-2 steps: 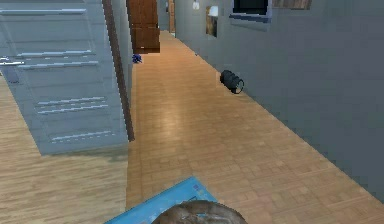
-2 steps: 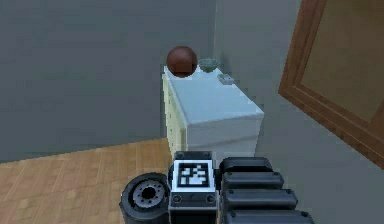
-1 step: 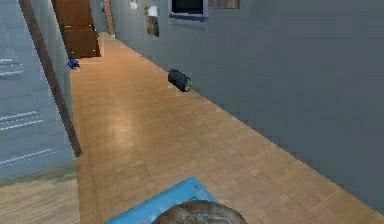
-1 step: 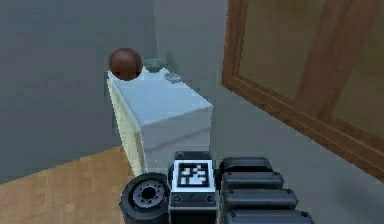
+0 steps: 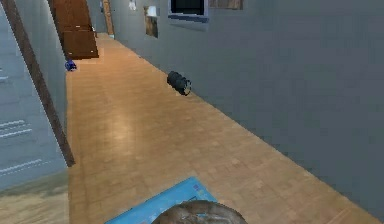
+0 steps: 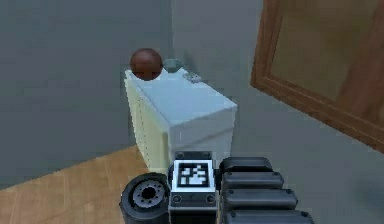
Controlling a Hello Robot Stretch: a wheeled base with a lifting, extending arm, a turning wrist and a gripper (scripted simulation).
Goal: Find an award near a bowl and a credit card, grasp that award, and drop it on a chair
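In the arm side view, nearest of all, the arm (image 6: 255, 188) lies as dark ribbed segments along the bottom edge. A white square marker (image 6: 192, 175) with black marks stands at its left end. Left of the marker is the round dark body of the end effector (image 6: 145, 198). Its far end cannot be made out, so whether it holds anything cannot be told. Beyond it a strip of wooden floor (image 6: 70, 170) runs up to a white cabinet (image 6: 185, 120) with drawer fronts on its left face, set against the grey wall. At the far left corner of the cabinet's top sits a round reddish-brown thing (image 6: 147, 63). Just beside it, to the picture's right, is a small pale grey thing (image 6: 176, 67) (too small to name). Whether either one is the award cannot be told. To the right of the cabinet a broad wooden frame (image 6: 320, 80) stands on the wall. In the forward view, a flat blue piece shows at the bottom edge, with a rounded grey-brown thing (image 5: 195, 212) at it. A pale panelled door (image 5: 20, 120) in a dark frame stands at the left. Farther along the corridor a dark cylinder (image 5: 179, 82) lies on the boards close to the right wall, and a small blue thing (image 5: 70, 66) sits by the left wall. Beyond, a tall brown wooden piece stands on the left, and the floor runs on past it.
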